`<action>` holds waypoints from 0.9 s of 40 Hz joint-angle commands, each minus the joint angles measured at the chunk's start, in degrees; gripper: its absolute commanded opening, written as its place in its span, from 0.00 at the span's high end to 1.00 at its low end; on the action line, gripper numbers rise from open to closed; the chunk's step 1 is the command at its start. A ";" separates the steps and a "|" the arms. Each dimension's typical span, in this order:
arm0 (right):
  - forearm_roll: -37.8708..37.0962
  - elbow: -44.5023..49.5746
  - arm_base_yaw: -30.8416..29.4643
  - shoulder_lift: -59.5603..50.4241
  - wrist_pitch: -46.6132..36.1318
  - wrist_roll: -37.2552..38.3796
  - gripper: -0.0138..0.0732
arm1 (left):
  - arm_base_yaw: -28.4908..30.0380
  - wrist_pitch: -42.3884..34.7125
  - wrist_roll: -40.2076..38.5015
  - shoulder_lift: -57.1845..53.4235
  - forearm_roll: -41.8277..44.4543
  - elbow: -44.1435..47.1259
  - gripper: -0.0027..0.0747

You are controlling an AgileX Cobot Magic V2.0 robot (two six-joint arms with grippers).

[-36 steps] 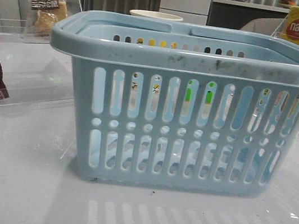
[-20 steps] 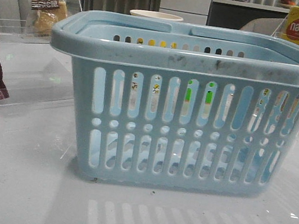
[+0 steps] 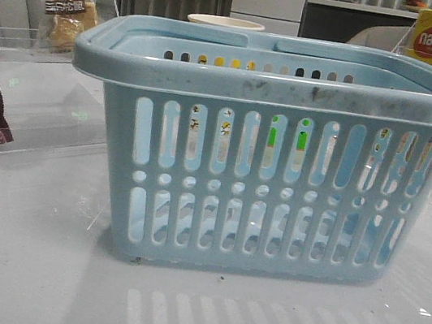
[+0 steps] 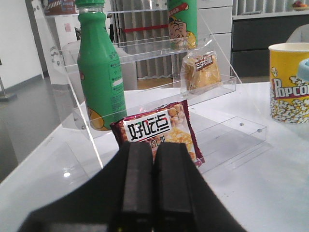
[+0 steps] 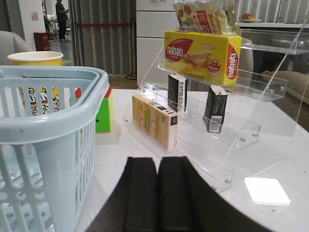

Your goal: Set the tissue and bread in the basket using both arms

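The light-blue basket (image 3: pixel 269 162) stands in the middle of the table; its side also shows in the right wrist view (image 5: pixel 43 111). The bread (image 4: pixel 200 71), in a clear bag with a dark label, stands on the middle tier of the clear left shelf and shows in the front view (image 3: pixel 67 19). My left gripper (image 4: pixel 153 147) is shut and empty, short of the shelf, facing the cracker pack. My right gripper (image 5: pixel 157 162) is shut and empty beside the basket, facing the right shelf. A cream and orange pack (image 5: pixel 154 121) stands on that shelf's lowest tier; I cannot tell whether it is the tissue.
The left shelf holds a green bottle (image 4: pixel 100 72) and a maroon-edged cracker pack (image 4: pixel 159 128). A popcorn cup (image 4: pixel 289 82) stands behind the basket. The right shelf holds a nabati box (image 5: pixel 203 50) and two black boxes (image 5: pixel 215 108). A green cube (image 5: pixel 102 116) sits by the basket.
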 commanded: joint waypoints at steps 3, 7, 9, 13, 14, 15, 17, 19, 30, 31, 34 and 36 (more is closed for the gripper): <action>-0.61 0.03 -0.10 -1.02 -5.84 0.19 0.77 | -0.39 -4.95 0.28 -0.91 3.61 -0.09 0.85; -0.61 0.03 -0.10 -1.02 -6.47 0.19 0.77 | -0.39 -4.95 0.28 -0.91 3.61 -0.09 0.85; -0.61 0.03 -0.10 -1.02 -6.36 0.19 0.77 | -0.39 -4.95 0.28 -0.91 3.61 -0.09 0.85; -0.61 0.03 -0.10 -1.02 -6.36 0.19 0.77 | -0.39 -6.94 0.28 -0.91 2.79 -0.09 0.85; -0.61 0.03 -0.10 -1.02 -6.48 0.19 0.77 | -0.39 -8.45 0.17 -0.91 2.10 -0.09 0.85; -0.61 0.03 -0.10 -1.02 -6.60 0.19 0.77 | -0.39 -9.68 0.01 -0.91 0.73 -0.09 0.85; -0.61 -0.12 -0.10 -1.02 -7.13 0.19 0.77 | -0.39 -12.56 -0.50 -0.91 -1.23 -0.40 0.85; -0.61 -0.67 -0.10 -1.02 -7.00 0.19 0.77 | -0.39 -12.61 -0.50 -0.91 -1.52 -1.89 0.85; -0.61 -13.24 -0.10 -0.30 5.44 0.19 0.77 | -0.39 3.24 -0.50 2.17 -1.52 -18.89 0.85; -0.61 -14.54 -0.10 0.17 6.56 0.19 0.77 | -0.39 4.70 -0.50 3.16 -1.52 -20.37 0.85; -0.61 -19.44 -0.10 2.00 10.56 0.19 0.77 | -0.39 9.77 -0.50 6.21 -1.52 -25.66 0.85; -0.61 -22.58 -0.10 3.74 13.25 0.19 0.77 | -0.39 13.08 -0.50 8.62 -1.52 -28.84 0.85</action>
